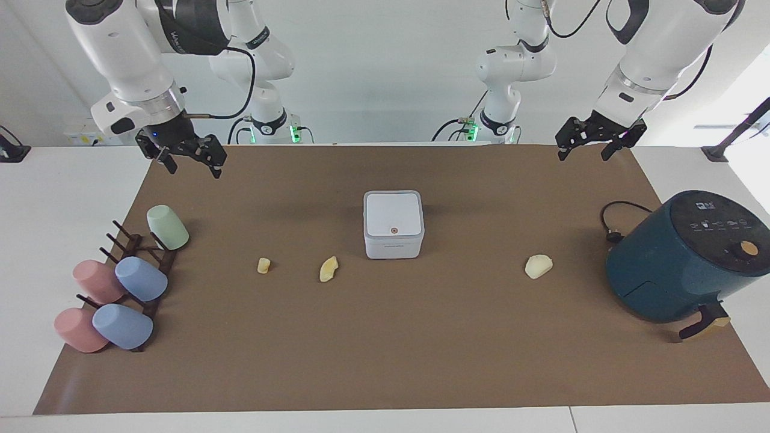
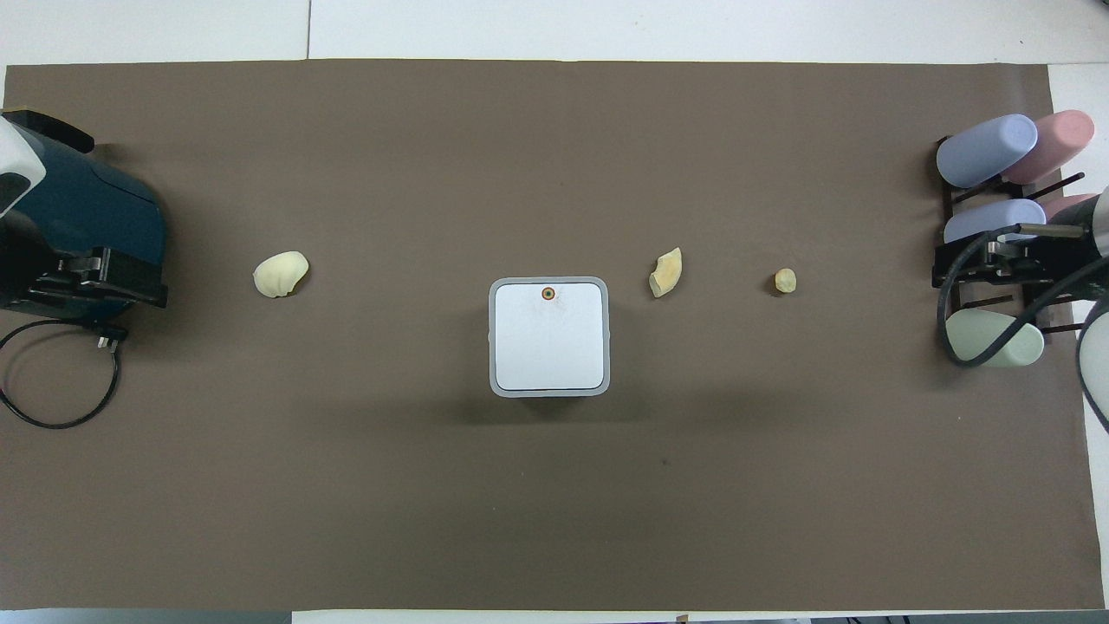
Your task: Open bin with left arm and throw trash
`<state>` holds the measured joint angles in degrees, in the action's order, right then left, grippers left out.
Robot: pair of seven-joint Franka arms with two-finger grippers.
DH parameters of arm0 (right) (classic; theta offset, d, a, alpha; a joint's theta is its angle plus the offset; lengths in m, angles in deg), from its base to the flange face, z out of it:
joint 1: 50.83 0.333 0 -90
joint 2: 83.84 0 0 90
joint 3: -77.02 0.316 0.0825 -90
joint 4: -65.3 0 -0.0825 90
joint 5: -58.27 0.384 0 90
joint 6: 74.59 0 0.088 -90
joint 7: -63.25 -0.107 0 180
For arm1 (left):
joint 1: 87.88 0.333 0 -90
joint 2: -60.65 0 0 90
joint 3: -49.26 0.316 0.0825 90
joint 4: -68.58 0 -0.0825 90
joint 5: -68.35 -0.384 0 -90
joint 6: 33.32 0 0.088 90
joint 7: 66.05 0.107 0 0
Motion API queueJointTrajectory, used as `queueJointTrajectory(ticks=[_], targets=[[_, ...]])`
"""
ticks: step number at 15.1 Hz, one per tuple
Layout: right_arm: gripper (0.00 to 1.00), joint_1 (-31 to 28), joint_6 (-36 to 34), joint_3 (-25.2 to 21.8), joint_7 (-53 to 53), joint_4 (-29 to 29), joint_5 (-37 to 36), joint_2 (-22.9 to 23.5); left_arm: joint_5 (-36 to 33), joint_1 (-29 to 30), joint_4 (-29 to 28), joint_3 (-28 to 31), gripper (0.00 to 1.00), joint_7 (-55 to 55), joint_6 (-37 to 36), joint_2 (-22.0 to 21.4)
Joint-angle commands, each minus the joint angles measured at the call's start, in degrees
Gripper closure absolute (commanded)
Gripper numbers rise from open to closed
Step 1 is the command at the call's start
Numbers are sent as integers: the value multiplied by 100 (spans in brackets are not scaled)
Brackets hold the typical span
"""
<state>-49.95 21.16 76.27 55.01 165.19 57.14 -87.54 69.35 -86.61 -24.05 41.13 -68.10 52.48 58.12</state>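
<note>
Bin (image 1: 393, 225) is sitting lid-shut mid-mat; both arms are waiting, left gripper (image 1: 592, 142) and right gripper (image 1: 191, 158) fingers apart. Risk: left missing the tiny red button (image 1: 393, 230) and shoving the bin w/o opening it.

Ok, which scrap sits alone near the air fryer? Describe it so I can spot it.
Start at the dark-teal air fryer. Between it and the white bin lies one pale cream scrap, alone on the brown mat. It is the biggest, roundest piece; the other two lie beside the bin toward the right arm's end.

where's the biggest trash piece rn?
The largest scrap lies alone on the mat between the bin and the air fryer, toward the left arm's end.
</note>
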Motion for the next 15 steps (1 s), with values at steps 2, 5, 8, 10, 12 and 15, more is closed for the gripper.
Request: queueJointTrajectory(ticks=[2,5,8,10,12,15], targets=[[0,-88,155,40,227,171,8,-114,-65,5,-159,-40,0,-15,-19,-169],[0,-88,103,40,227,171,8,-114,-56,22,-168,-48,0,-15,7,-169],[0,-71,85,40,218,180,17,-123,-56,31,-176,-48,0,-15,16,-177],[0,-62,6,40,218,189,17,-131,-56,66,-194,-48,0,-15,34,-177],[0,-45,-3,40,218,189,17,-131,-56,66,-194,-48,0,-15,51,-177],[0,-27,-3,40,209,198,17,-131,-56,-4,-203,-57,0,-59,173,-169]])
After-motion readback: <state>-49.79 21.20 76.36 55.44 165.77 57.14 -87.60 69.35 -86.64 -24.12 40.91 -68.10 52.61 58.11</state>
